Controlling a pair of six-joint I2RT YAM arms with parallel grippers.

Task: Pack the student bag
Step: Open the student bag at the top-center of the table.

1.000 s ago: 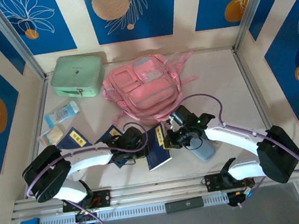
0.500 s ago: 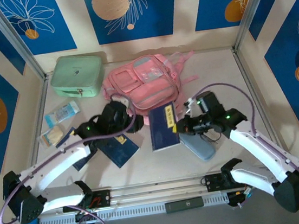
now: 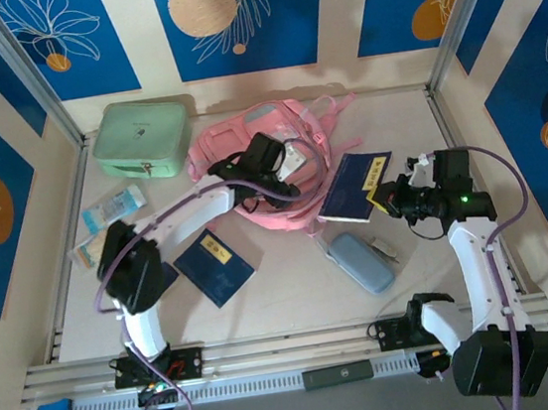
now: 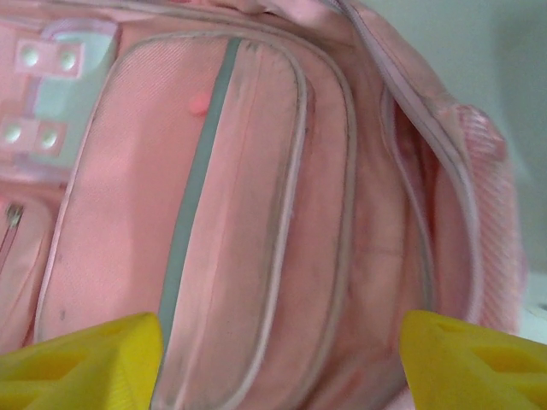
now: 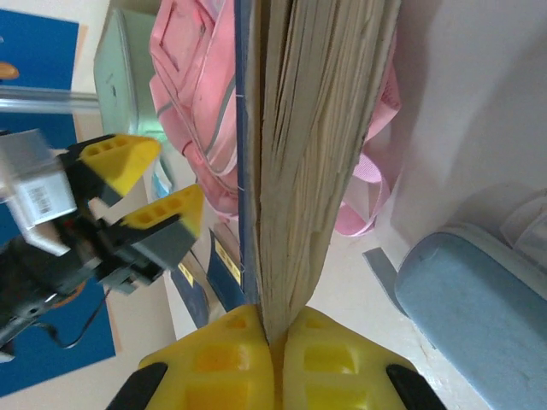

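— At the back of the desk (image 3: pixel 426 136), just right of the green case (image 3: pixel 141 138), is that the student bag (image 3: pixel 217 147)?
— Yes, the pink one, lying flat with its front pockets up. The left hand (image 4: pixel 279 342) hangs right over it, its fingers (image 4: pixel 85 367) apart, with only pink fabric below them.
— And the right hand (image 5: pixel 275 337)?
— Clamped on one edge of a thick blue book (image 3: pixel 357 187), held up just beside the bag's right side.
— So which step is this?
— Most likely getting that book into the bag. The next move calls for an open mouth: the left hand would need to take the flap or zip edge and spread it, so the right hand can slide the book in edge first.
— Is the bag open?
— A seam along its side looks slightly parted in the left wrist view, but what lies inside cannot be told.
— Anything left outside?
— Two more books (image 3: pixel 217 267) and a pencil case (image 3: pixel 361 262) lie on the desk near the arms, with small packets (image 3: pixel 114 207) at the left. The green case looks closed.
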